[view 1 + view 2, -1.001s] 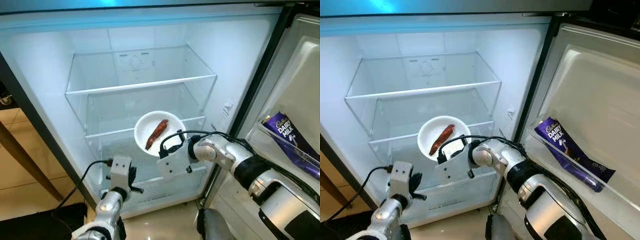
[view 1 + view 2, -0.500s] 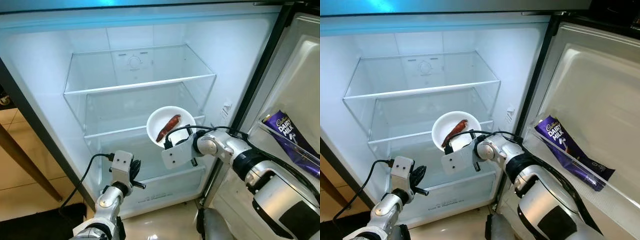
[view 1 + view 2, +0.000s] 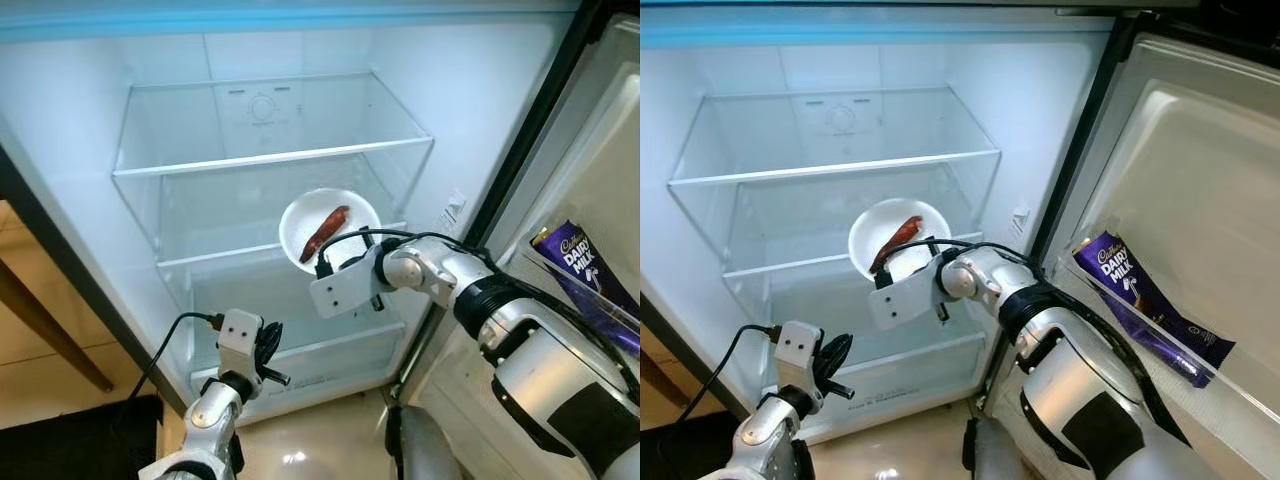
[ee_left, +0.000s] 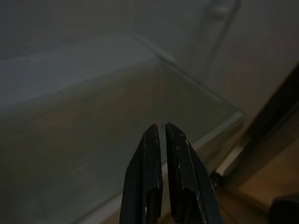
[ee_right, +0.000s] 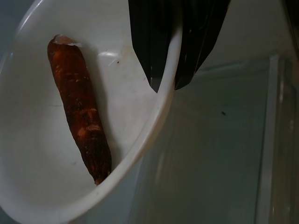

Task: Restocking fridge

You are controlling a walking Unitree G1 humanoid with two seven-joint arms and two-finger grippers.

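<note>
Bowl held at the middle shelf's front edge

Bowl [image 3: 330, 230] was white and shallow, with one reddish-brown sweet potato lying in it, the sweet potato's long axis running from near-left to far-right. It hung in the air in front of the middle glass shelf [image 3: 260, 256], roughly level with that shelf's front lip and toward its right half, not yet resting on anything. The right gripper [image 5: 168, 70] held it by the near rim: in the right wrist view the two black fingers [image 5: 149, 42] pinched the rim between them, one inside the bowl and one outside, so the bowl extended away from the fingers toward the far side of the fridge [image 3: 90, 130]. Judging from this, the coming move turned on carrying the bowl farther in and slightly up, so that its base cleared the shelf's lip before being set down; the sweet potato could roll if the bowl tipped.

The upper glass shelf [image 3: 270, 158] was bare, and the drawer [image 3: 310, 360] sat below. The left gripper [image 4: 161, 158] hung low at the near left, well apart from the bowl, its fingers pressed together on nothing. On the right, the open door's rack [image 3: 1160, 345] held a purple chocolate bar [image 3: 1135, 290], leaning.
</note>
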